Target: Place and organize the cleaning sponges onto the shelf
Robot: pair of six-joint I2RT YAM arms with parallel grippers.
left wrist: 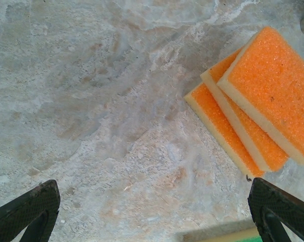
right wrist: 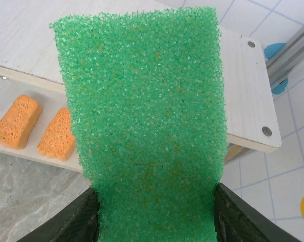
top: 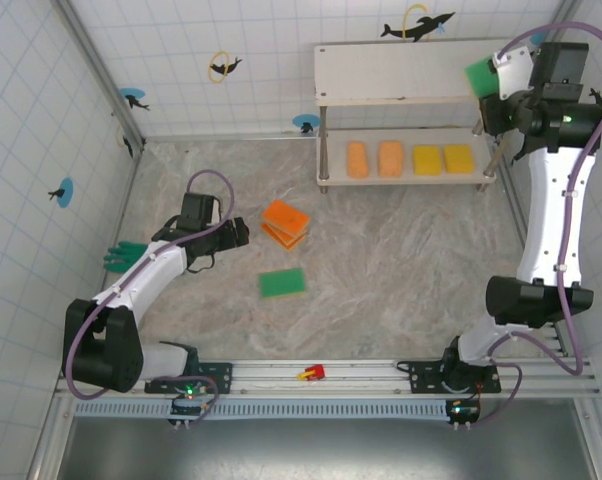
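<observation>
overhead, right gripper [right wrist: 154, 217] pinches a green sponge [right wrist: 142, 116] over the shelf [top: 401, 72] (left gripper [left wrist: 154, 212] gapes, empty).

Marble table [top: 401, 260] carries the shelf [top: 401, 72] at its far side. Shelf lower tier, one row: two orange sponges [top: 357, 159] left, two yellow sponges [top: 459, 158] right. On the table near-left of the shelf: orange sponge stack [top: 285, 222], lone green sponge [top: 282, 283], green glove [top: 124, 257] further left.
</observation>
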